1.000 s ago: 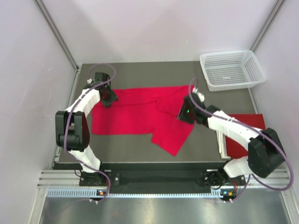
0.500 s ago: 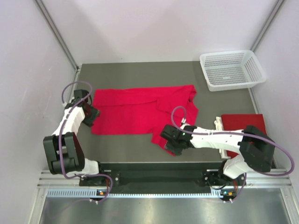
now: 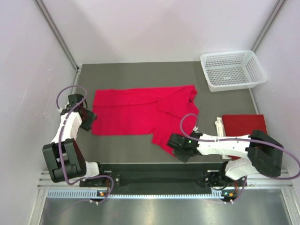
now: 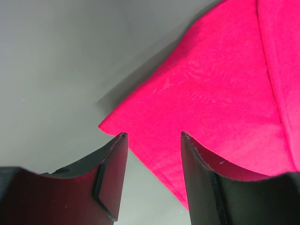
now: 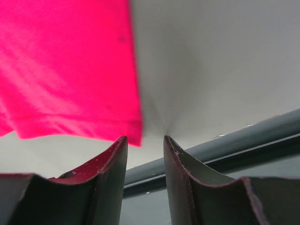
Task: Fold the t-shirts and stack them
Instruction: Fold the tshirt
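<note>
The spread t-shirt (image 3: 136,112) is plain bright red, like the folded t-shirt (image 3: 243,124); the basket (image 3: 233,86) is white mesh, the bench (image 3: 140,75) dark grey.

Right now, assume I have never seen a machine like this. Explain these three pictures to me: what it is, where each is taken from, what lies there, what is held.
These are two white robot arms bolted at the near edge of a grey table. Each ends in a two-finger gripper.

The wide picture looks down from above and behind the arms. The left gripper is at the left edge of the spread red t-shirt, and the right gripper is at its near corner. A folded red t-shirt lies on the right. A white mesh basket stands at the far right corner.

The other two pictures come from a camera on each wrist, which is why dark fingers fill the bottom of them. Both grippers are open by the shirt's edge and hold nothing.
</note>
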{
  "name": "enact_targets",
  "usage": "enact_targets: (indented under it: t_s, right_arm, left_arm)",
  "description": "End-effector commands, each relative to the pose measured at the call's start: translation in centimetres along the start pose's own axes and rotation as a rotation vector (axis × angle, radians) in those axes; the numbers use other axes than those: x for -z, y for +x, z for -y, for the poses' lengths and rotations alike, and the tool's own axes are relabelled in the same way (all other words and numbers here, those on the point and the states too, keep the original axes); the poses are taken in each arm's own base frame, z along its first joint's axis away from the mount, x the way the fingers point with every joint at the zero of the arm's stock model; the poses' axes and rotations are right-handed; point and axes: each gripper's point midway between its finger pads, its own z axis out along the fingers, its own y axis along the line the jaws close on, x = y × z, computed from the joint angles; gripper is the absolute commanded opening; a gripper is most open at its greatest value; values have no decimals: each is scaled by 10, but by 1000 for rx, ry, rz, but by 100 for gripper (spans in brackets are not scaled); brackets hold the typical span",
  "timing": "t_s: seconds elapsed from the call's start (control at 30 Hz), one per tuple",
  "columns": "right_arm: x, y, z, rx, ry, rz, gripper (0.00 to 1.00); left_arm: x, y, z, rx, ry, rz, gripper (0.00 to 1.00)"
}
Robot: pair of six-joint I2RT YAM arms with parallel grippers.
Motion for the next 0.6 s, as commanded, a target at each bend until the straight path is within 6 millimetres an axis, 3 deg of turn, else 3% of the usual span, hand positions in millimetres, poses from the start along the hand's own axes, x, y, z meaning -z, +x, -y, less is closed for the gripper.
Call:
enact_targets:
  t_s: [0.0,0.4,0.53,0.57]
  right_arm:
    - [5,-7,-2,-62,-40,34,37]
    - [-4,0,-4,-106,-40,14,36]
    - [-7,2,0,-123,-23,6,32]
    - [-8,2,1,-127,-21,7,26]
  left_arm:
    - [7,-7,2,-1,37,34,53]
    - [2,-4,-3,26,30,39,52]
    - [6,-6,-4,64,28,60,51]
    - [8,-8,-4,83,32,70,51]
